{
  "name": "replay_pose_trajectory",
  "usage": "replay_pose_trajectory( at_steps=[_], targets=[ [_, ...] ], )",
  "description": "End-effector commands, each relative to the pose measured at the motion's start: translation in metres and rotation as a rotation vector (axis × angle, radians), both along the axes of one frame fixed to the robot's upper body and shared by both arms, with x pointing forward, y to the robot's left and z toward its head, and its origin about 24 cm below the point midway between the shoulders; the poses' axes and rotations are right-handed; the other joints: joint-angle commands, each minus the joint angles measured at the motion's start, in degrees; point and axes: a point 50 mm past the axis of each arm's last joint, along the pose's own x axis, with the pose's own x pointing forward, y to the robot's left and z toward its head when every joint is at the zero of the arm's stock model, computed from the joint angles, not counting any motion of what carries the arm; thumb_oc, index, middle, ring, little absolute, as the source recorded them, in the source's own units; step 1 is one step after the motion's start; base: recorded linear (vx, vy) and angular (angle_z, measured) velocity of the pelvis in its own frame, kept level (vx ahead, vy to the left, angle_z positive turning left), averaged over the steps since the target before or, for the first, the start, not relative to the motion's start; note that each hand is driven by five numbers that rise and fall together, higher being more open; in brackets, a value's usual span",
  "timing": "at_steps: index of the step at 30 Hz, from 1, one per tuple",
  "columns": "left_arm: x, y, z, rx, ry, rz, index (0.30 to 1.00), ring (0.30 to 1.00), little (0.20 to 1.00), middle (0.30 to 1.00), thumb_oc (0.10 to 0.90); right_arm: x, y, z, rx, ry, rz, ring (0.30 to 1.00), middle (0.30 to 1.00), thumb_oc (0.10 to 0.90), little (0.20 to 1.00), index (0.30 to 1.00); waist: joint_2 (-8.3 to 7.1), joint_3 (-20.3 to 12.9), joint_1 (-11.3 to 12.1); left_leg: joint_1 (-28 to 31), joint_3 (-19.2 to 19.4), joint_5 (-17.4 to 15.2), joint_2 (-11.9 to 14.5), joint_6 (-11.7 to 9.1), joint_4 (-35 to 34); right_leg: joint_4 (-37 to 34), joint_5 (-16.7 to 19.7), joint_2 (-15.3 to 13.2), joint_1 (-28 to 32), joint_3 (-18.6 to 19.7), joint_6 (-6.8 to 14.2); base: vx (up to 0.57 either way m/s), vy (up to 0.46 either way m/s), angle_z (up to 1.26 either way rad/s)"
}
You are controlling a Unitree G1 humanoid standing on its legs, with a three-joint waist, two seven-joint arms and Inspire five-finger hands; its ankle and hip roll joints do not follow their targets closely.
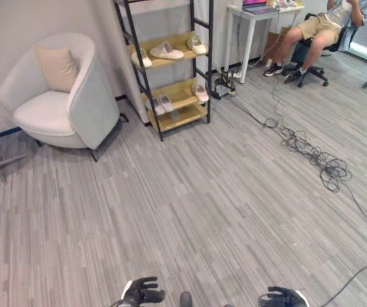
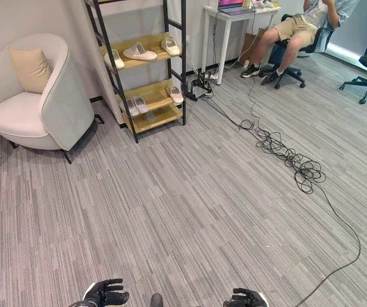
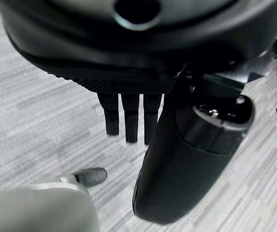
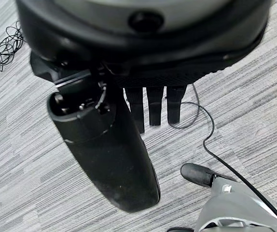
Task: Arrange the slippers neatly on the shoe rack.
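Left eye: black-framed shoe rack with wooden shelves [image 1: 171,70] upper centre of frame, pale slippers [image 1: 166,51] already on its shelves, well apart from both hands at the bottom edge. Left hand [image 1: 142,292] sits slightly more under the rack than right hand [image 1: 284,297]; rack lies ahead and a bit left. Right eye: same layout, white armchair [image 2: 36,102] upper left, tangled black cable [image 2: 286,153] right of centre. Left wrist: fingers [image 3: 129,121] straight, empty. Right wrist: fingers [image 4: 153,108] straight, empty.

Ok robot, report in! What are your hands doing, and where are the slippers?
Left hand and right hand open, holding nothing. Slippers already on the shoe rack far ahead. Tangled cable on floor, right of the path.
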Motion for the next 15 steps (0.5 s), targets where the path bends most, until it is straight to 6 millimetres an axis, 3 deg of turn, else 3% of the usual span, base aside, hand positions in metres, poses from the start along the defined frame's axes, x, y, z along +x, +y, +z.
replay_pose_trajectory(
  at_steps=[1,15],
  targets=[
    [0.0335,-0.0136,0.0094,0.001,-0.102,-0.051,0.9,0.9,0.9,0.9,0.8,0.0148,-0.0104,0.0081,-0.062,-0.055,0.037,0.9,0.9,0.8,0.9,0.9,-0.62,-0.4,0.99,2.31,-2.84,-1.12,3.73,-5.21,-0.16,0.55,-2.2,-1.06,0.11,-1.37,4.43,0.0,0.0,0.0],
    [0.0272,-0.0153,0.0061,0.003,-0.074,-0.053,0.9,0.9,0.9,0.9,0.8,0.007,-0.0101,0.0057,-0.059,-0.041,0.005,0.9,0.9,0.8,0.9,0.9,-0.75,0.32,0.24,2.17,-2.89,-1.35,5.02,-5.75,1.34,0.97,-2.86,0.07,-0.03,-0.28,3.56,0.01,-0.027,-0.01]
  ],
)
